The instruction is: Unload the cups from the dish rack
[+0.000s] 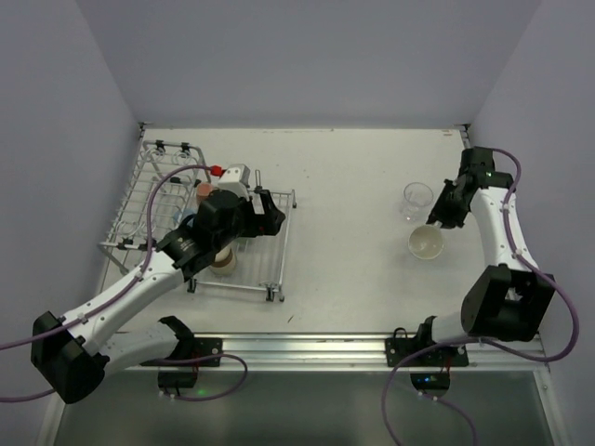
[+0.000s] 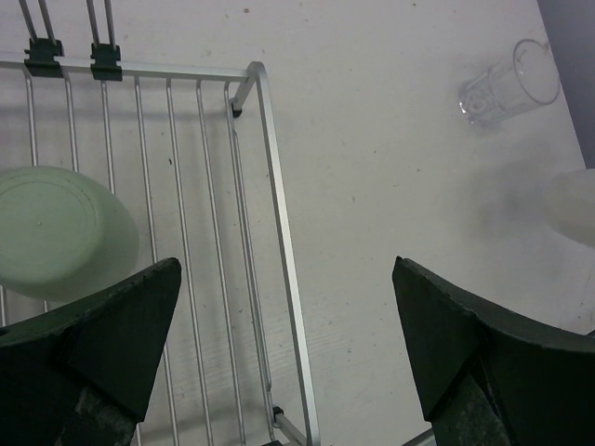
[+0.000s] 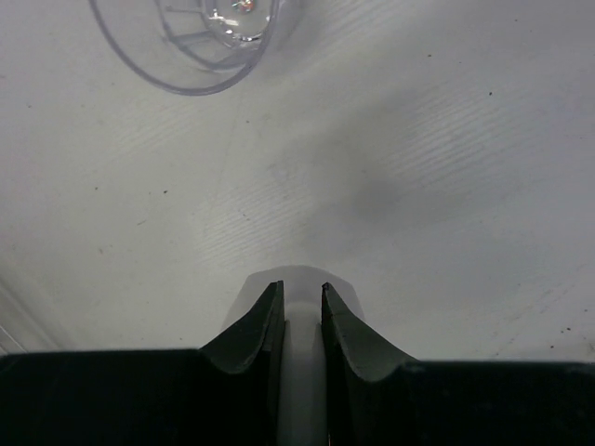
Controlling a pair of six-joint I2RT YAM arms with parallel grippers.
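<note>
Over dish rack (image 1: 263,265), left claw (image 2: 286,279) wide, arm (image 1: 139,279) covering cups (image 1: 203,192) there; right claw (image 3: 302,293) pinches white cup (image 1: 426,242) rim.

Soft, even light is coming from overhead, casting only faint shadows on the pale worktop (image 1: 353,186). In the left wrist view the white cup (image 2: 575,206) is blurring at the right edge, possibly overexposed.

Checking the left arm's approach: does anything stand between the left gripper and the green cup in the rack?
Nothing visible. The open left gripper hangs over the rack; the green cup lies just to its side, only bare rack between.
</note>
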